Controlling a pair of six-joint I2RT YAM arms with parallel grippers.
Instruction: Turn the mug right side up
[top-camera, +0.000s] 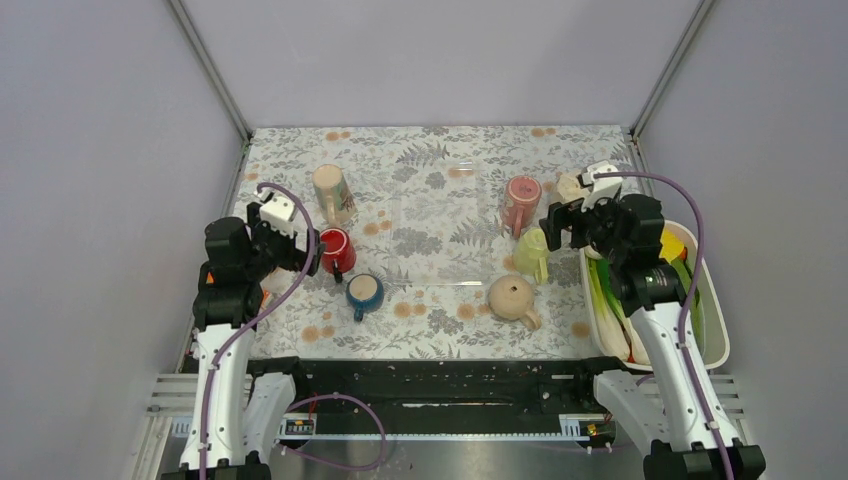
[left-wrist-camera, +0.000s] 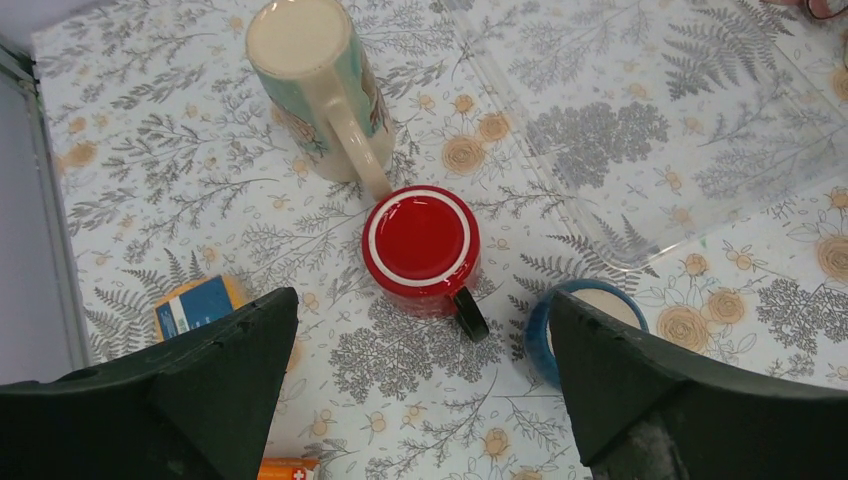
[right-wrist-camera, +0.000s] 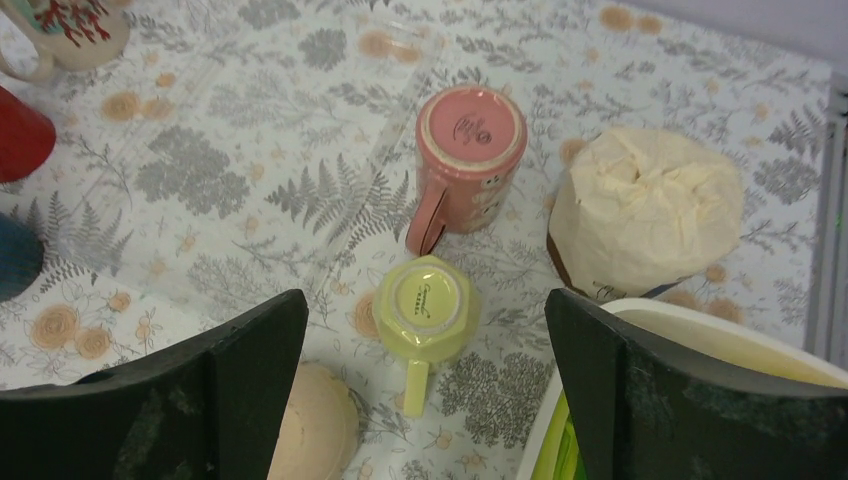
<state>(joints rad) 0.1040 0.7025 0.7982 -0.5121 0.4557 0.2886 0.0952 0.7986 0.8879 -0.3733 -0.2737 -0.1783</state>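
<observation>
Several mugs stand on the floral cloth. A red mug (left-wrist-camera: 421, 243) (top-camera: 336, 248) sits base up with its black handle toward me, just ahead of my left gripper (left-wrist-camera: 422, 300) (top-camera: 308, 252), which hangs open above the cloth and holds nothing. Behind it stands a cream patterned mug (left-wrist-camera: 312, 80), also base up. A blue mug (left-wrist-camera: 585, 325) is partly hidden behind the right finger. My right gripper (right-wrist-camera: 425, 295) (top-camera: 560, 228) is open over a yellow-green mug (right-wrist-camera: 427, 307) that sits base up. A pink mug (right-wrist-camera: 468, 155) stands base up beyond it.
A clear plastic tray (top-camera: 440, 225) lies mid-table. A tan mug (top-camera: 513, 298) sits near the front. A cream paper bundle (right-wrist-camera: 645, 205) and a white bin (top-camera: 712, 330) holding green items are on the right. A blue-orange packet (left-wrist-camera: 195, 305) lies by the left finger.
</observation>
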